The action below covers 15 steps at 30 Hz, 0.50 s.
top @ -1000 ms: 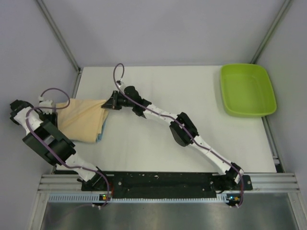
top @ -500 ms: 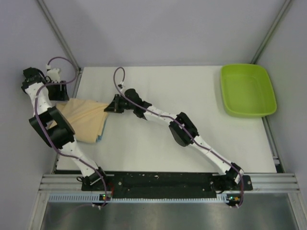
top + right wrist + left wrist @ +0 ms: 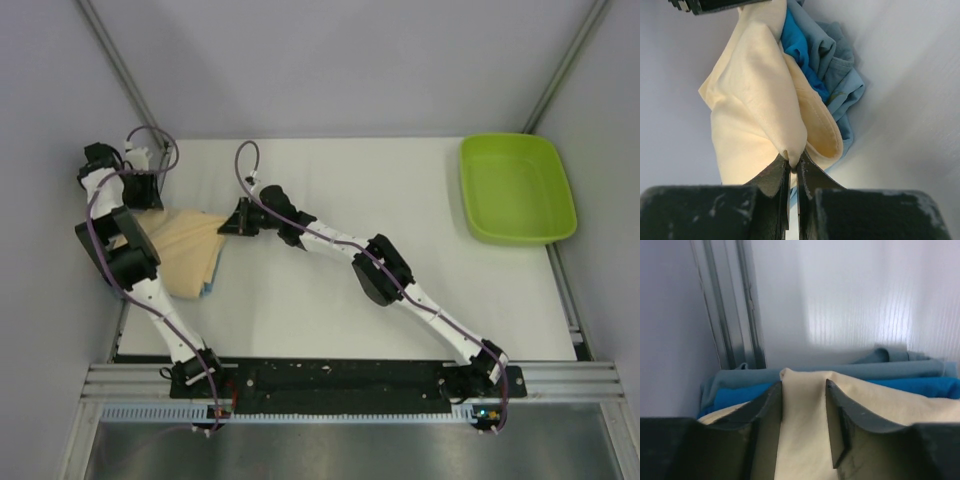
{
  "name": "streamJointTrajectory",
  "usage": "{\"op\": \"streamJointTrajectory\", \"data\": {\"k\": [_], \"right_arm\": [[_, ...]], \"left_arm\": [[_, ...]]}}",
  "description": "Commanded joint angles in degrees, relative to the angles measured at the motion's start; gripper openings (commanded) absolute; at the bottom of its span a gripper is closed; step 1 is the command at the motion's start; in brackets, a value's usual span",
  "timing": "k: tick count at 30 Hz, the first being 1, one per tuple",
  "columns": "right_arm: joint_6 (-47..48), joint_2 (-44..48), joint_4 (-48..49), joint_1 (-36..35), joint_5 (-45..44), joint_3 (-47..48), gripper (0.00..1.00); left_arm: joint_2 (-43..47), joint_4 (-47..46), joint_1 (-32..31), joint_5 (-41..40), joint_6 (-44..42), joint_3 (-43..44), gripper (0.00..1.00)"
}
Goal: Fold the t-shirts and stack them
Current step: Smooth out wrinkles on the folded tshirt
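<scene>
The pale peach-cream t-shirt [image 3: 185, 252] lies at the table's left edge, draped over the bright blue t-shirt [image 3: 208, 289], of which only a sliver shows from above. My left gripper [image 3: 146, 196] is at the peach shirt's far left corner, its jaws closing on a thick fold of it [image 3: 880, 396]. My right gripper [image 3: 229, 222] is shut on the peach shirt's right corner [image 3: 755, 100]. In the wrist views my left gripper [image 3: 804, 387] is closing around the cloth and my right gripper [image 3: 794, 161] pinches it. The blue shirt [image 3: 740, 396] [image 3: 796, 44] shows underneath.
A grey-blue cloth [image 3: 840, 371] [image 3: 840, 85] lies under the blue shirt. A lime-green tray [image 3: 515, 190] stands at the far right. A metal frame post [image 3: 740, 305] and the side wall are close behind the pile.
My left arm has swung from the shirt's left side up and right to its far corner. The right gripper has stayed in place, shut on the cloth.
</scene>
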State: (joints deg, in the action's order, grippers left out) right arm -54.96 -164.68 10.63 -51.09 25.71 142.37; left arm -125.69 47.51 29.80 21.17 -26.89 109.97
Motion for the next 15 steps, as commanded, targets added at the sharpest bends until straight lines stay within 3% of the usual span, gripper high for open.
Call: {"op": "streamJointTrajectory", "data": {"k": [1, 3, 4, 9, 15], "right_arm": [[1.9, 0.4, 1.1, 0.4, -0.9, 0.7, 0.00], [2.0, 0.6, 1.0, 0.4, -0.9, 0.7, 0.00], [2.0, 0.6, 0.9, 0.3, -0.9, 0.6, 0.00], [1.9, 1.0, 0.9, 0.4, -1.7, 0.6, 0.00], [0.6, 1.5, 2.5, 0.4, -3.4, 1.8, 0.00]], "left_arm": [[-0.1, -1.3, 0.6, 1.8, 1.1, 3.8, 0.26], [0.5, -1.0, 0.6, 2.4, 0.6, 3.3, 0.05], [1.1, -1.0, 0.6, 2.3, 0.5, 3.1, 0.00], [6.0, 0.0, 1.8, -1.5, 1.4, 1.6, 0.00], [19.2, -14.9, 6.9, -6.1, 4.2, -13.0, 0.00]]}}
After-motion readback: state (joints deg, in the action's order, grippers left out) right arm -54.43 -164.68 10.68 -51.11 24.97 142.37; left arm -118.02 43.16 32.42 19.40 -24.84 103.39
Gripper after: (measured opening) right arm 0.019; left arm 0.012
